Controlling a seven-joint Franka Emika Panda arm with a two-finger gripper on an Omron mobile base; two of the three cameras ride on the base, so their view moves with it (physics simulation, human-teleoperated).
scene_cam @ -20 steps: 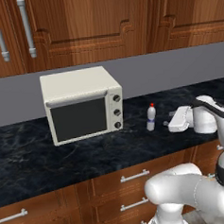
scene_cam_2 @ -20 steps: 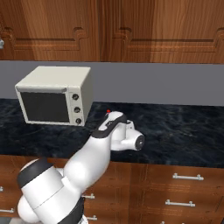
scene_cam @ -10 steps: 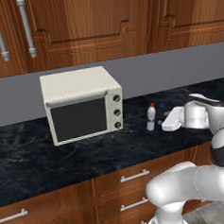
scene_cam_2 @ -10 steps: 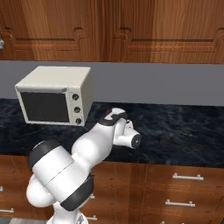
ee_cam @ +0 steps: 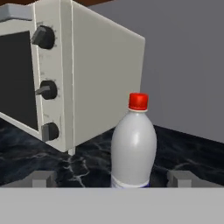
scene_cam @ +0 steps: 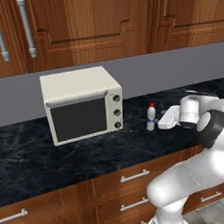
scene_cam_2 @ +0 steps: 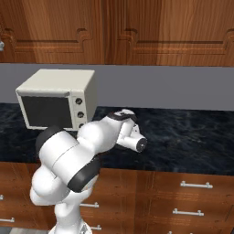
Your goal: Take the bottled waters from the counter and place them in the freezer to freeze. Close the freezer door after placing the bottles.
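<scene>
Since a second ago the wrist has swung in toward the red-capped bottle [scene_cam: 151, 118] and the arm's elbow has risen higher, while the bottle and the toaster oven [scene_cam: 81, 104] have kept their places. The gripper [scene_cam: 164, 119] now lies level just beside the bottle, at its 3 o'clock in the left base view. In the hand view the two fingertips [ee_cam: 43, 179] stand wide apart at the bottom corners, with the bottle [ee_cam: 133, 147] right of centre between them, so the jaws are spread and hold nothing.

The bottle stands on the black marble counter [scene_cam: 65, 157], near the oven's right side and at about 4 o'clock from its knobs. It is upright: its long axis runs vertically, cap at 12 o'clock.

The step in hand looks like the final approach for the first pick. To do it well, the hand should advance straight along its present line until the bottle's body sits well between the pads, then close across the widest part, below the shoulder, keeping level so the bottle is not tipped toward the oven. A lift straight up should follow before any swing away.
</scene>
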